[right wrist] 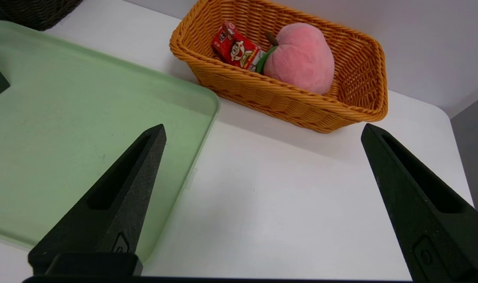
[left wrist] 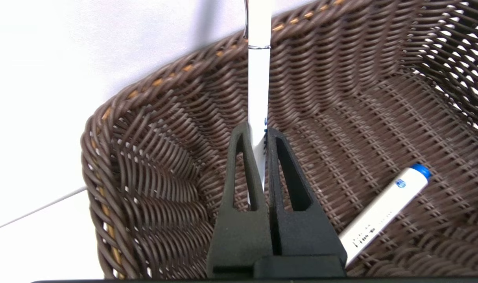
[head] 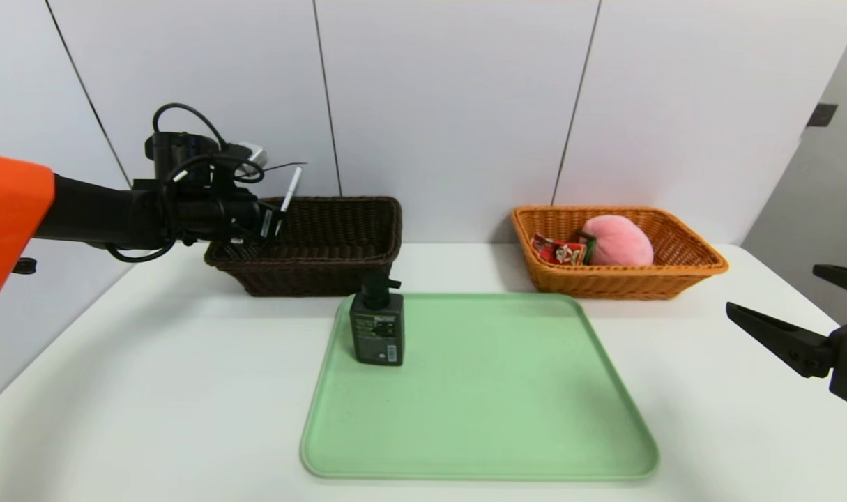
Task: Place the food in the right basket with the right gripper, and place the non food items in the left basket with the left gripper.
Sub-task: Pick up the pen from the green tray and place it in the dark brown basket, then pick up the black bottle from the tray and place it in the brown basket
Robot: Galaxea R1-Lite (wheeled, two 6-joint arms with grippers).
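Right gripper (right wrist: 263, 126)'s wide open, empty. Left gripper (left wrist: 258, 127)'s pinched shut on the pen (left wrist: 258, 86) over the dark basket (head: 304, 265); marker (left wrist: 386, 214)'s in, food's sorted, pump bottle (head: 378, 328)'s left.

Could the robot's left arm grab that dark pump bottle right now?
Probably not yet: its gripper is shut on a white pen over the brown basket. Otherwise, nothing seems to block the bottle.

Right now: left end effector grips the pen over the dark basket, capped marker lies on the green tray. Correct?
Marker location is wrong: the left wrist view shows the marker inside the dark basket. The left end effector does grip the pen over it.
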